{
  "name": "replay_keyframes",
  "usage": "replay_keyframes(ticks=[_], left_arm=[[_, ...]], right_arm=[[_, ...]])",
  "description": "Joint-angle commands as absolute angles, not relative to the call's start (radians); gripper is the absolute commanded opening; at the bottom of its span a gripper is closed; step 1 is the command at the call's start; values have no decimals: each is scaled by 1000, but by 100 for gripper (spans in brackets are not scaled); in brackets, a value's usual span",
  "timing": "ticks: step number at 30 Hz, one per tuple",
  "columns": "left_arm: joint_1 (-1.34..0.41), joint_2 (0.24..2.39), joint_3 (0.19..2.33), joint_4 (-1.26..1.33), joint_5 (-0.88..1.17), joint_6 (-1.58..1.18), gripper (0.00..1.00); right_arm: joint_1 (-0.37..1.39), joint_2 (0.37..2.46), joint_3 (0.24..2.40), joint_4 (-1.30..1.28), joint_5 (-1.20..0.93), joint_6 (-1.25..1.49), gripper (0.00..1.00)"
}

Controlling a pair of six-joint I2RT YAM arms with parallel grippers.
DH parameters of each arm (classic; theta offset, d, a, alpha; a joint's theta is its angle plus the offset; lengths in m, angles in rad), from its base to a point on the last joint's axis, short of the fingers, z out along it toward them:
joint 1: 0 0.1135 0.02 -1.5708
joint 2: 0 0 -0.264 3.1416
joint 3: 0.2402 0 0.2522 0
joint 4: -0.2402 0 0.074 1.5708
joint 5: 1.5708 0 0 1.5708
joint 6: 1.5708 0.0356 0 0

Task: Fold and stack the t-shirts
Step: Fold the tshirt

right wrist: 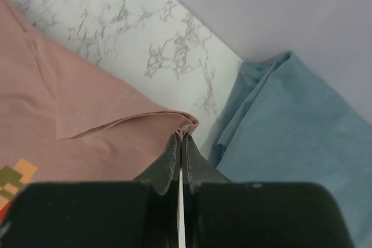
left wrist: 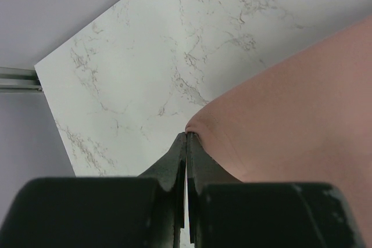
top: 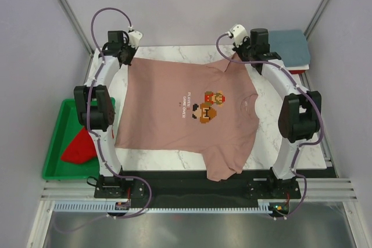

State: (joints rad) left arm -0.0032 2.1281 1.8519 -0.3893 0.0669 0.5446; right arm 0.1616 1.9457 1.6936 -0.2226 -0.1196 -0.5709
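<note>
Lying flat print-up, the dusty-pink t-shirt [top: 163, 121] is pinched by left claw [left wrist: 187, 136] and right claw [right wrist: 180, 137].

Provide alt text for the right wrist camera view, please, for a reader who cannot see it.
The right end effector is shut on a bunched edge of the pink t-shirt, which lies spread over a white marble-patterned table. A grey-blue t-shirt lies just beyond the pinched edge, on the right of the picture, against a plain pale wall.
</note>
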Motion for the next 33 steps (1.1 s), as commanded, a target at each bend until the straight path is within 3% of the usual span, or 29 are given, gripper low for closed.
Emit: replay_keyframes(ticks=[1, 33], left_arm=[[29, 2034, 1810, -364, 123, 502, 2], [84, 1721, 1349, -305, 187, 499, 2]], right_arm=[[161, 1852, 1609, -258, -133, -555, 0], [187, 1298, 1109, -455, -241, -425, 0]])
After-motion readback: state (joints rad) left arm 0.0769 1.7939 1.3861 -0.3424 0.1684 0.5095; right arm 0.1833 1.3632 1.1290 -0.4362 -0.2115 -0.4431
